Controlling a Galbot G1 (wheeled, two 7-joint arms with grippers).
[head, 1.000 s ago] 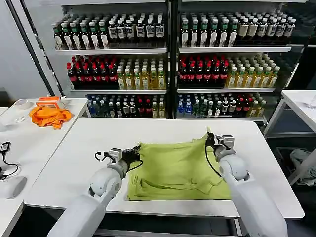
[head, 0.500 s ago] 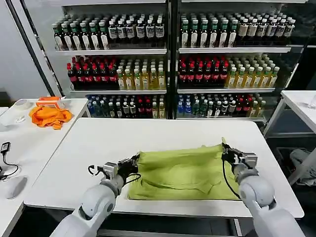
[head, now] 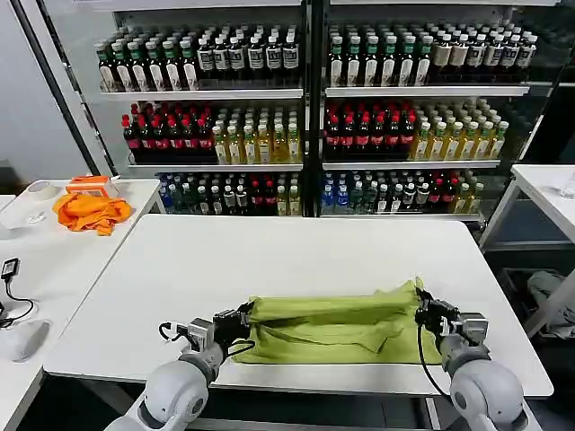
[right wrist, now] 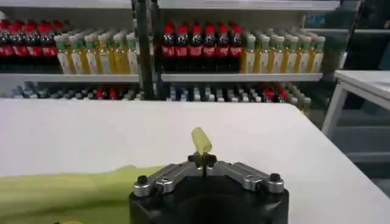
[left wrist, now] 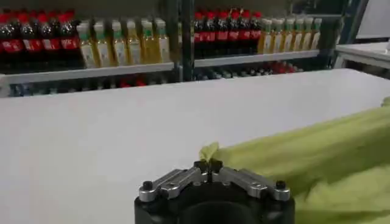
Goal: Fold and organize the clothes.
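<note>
A light yellow-green short-sleeved cotton T-shirt (head: 332,321) lies on the near half of a white rectangular table (head: 269,251), folded into a long, low band that runs across the table close to its front edge. The upper layer is bunched and wrinkled, and a flatter layer shows beneath it along the front.

The left gripper (head: 241,321) is at the left end of this band, low over the table. In the left wrist view its 2 silver-grey fingers (left wrist: 201,167) are pressed together with a small tuft of the yellow-green fabric (left wrist: 209,152) pinched between them, and the rest of the shirt trails away across the white surface.

The right gripper (head: 424,310) is at the right end of the band, also low and near the table's front edge. In the right wrist view its jaws are closed tight on a small rolled corner of the shirt (right wrist: 201,140) that stands up between the fingertips, while the body of the garment lies off to one side on the table.

A bright orange crumpled cloth (head: 88,212) rests on a second white table (head: 36,260) to the robot's left, well apart from the T-shirt. Behind both tables stand shelves of bottled drinks (head: 305,108) in several rows.
</note>
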